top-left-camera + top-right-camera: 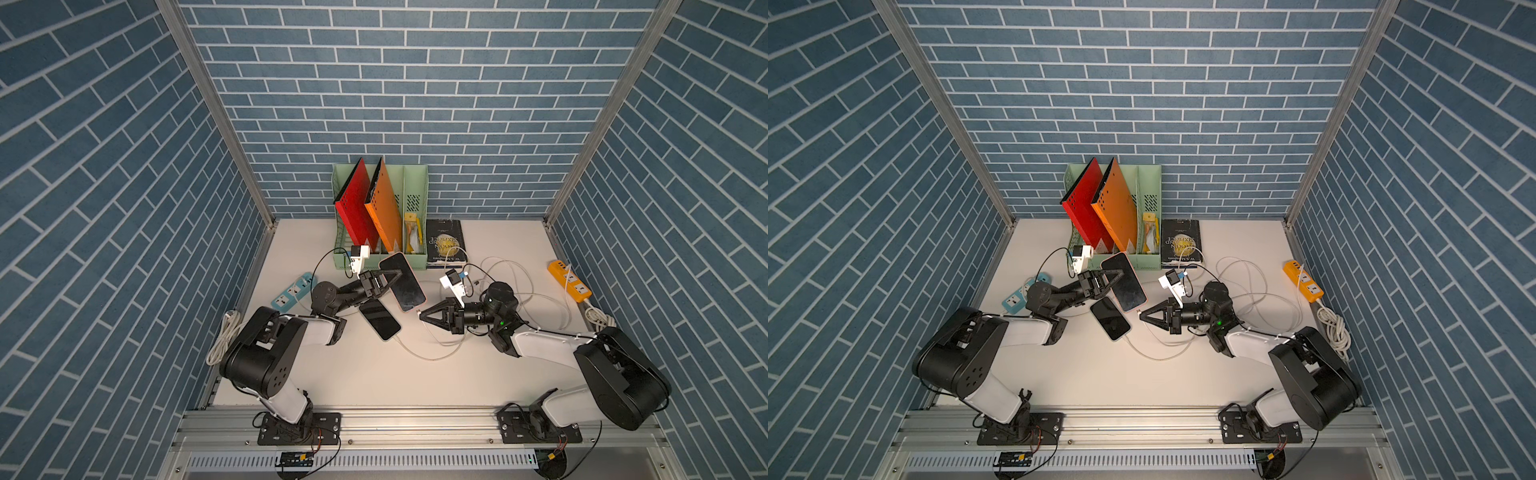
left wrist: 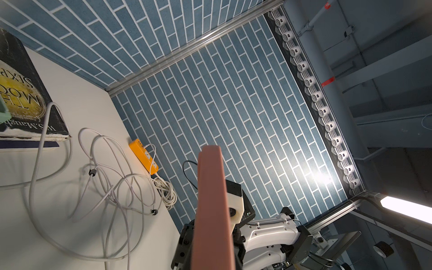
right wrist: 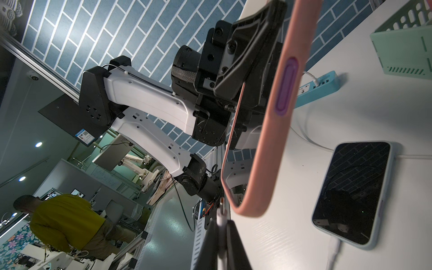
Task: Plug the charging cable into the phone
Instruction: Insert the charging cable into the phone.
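Left tool: clamped on the long edge of the phone (pink case). The phone is held up off the worktop, tilted, with its screen facing roughly up in both top views.

Right tool: shut on the white plug of the charging cable, tip sticking out past the fingers.

Key relation: the plug tip is just beside the phone's lower end but not in it. In the right wrist view it sits off to the screen side of that end. The phone's long axis runs away from the right tool towards the back wall. The port itself is not visible.

Judgement: the right arm makes the insertion. The plug needs a small sideways shift onto the end face, then a push along the long axis while the left tool braces.

A second phone lies flat on the worktop with a cable in it.
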You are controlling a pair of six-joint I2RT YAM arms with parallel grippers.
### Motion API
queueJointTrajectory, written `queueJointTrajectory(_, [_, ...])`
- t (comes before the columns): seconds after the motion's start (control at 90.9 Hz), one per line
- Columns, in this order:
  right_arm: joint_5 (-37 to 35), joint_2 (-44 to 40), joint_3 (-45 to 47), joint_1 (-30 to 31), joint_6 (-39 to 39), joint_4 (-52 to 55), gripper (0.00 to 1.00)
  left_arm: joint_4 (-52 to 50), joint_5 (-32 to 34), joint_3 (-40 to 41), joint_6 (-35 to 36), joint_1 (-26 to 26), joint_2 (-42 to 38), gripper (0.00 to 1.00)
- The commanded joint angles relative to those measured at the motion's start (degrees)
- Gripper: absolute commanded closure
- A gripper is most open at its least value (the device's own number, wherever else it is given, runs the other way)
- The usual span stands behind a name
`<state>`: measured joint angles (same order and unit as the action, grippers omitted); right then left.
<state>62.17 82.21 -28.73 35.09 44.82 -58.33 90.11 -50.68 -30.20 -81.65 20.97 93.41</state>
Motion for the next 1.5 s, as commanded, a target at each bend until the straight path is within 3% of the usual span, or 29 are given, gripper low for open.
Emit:
queueJointTrajectory(0.0, [0.68,0.46,-1.72,0.38,0.89,-1.41,1.00,16.90,-0.48,-1.27,-0.14,-0.32,0.18,1.00])
queueJointTrajectory(1.485, [-1.47,0.97,-5.38,0.42,-4.95,8.13,1.00,16.94,-2.05,-0.26,0.16,-0.32,-0.38,1.00])
